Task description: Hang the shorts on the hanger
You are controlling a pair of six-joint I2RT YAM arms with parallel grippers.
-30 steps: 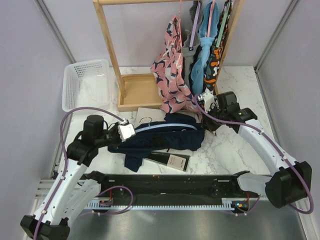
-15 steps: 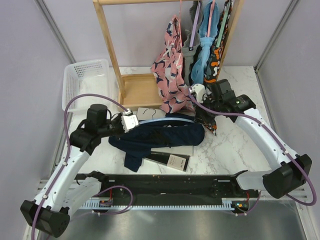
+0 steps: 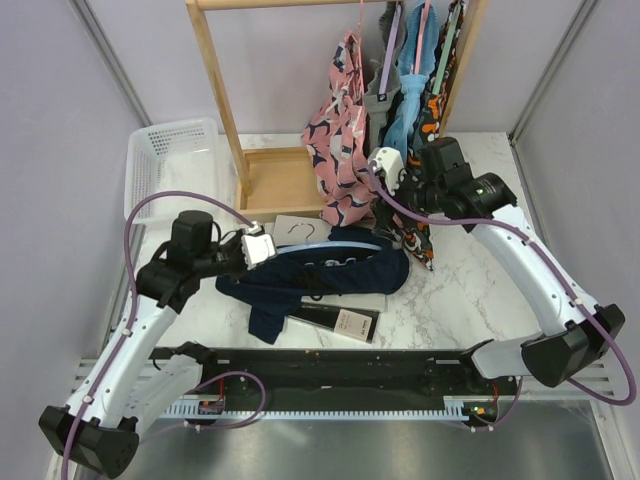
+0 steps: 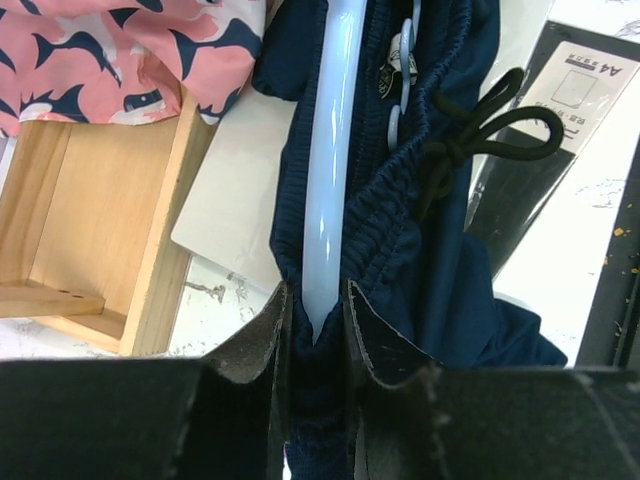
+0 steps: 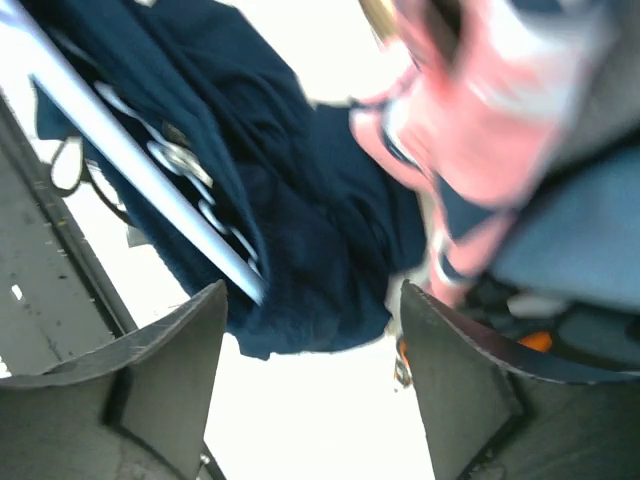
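The navy shorts (image 3: pixel 330 272) lie bunched on the table, waistband threaded over the light-blue hanger (image 3: pixel 320 252). My left gripper (image 3: pixel 258 247) is shut on the hanger's left tip together with the shorts' fabric. The left wrist view shows that tip (image 4: pixel 318 300) pinched between the fingers (image 4: pixel 268 340), with the drawstring (image 4: pixel 470 135) beside it. My right gripper (image 3: pixel 398 222) hovers open above the right end of the shorts (image 5: pixel 300 230). The hanger bar (image 5: pixel 130 160) lies off to its left, and nothing sits between its fingers (image 5: pixel 195 345).
The wooden rack (image 3: pixel 215 110) stands behind with a pink patterned garment (image 3: pixel 345 130) and other clothes (image 3: pixel 432 130) hanging close to my right wrist. A white basket (image 3: pixel 165 165) sits at back left. A black A4 packet (image 3: pixel 340 320) and a white card (image 3: pixel 300 230) lie under the shorts.
My right gripper has opened, let go of the right end of the shorts, and pulled back toward the rack. The left gripper keeps its hold, barely shifted.
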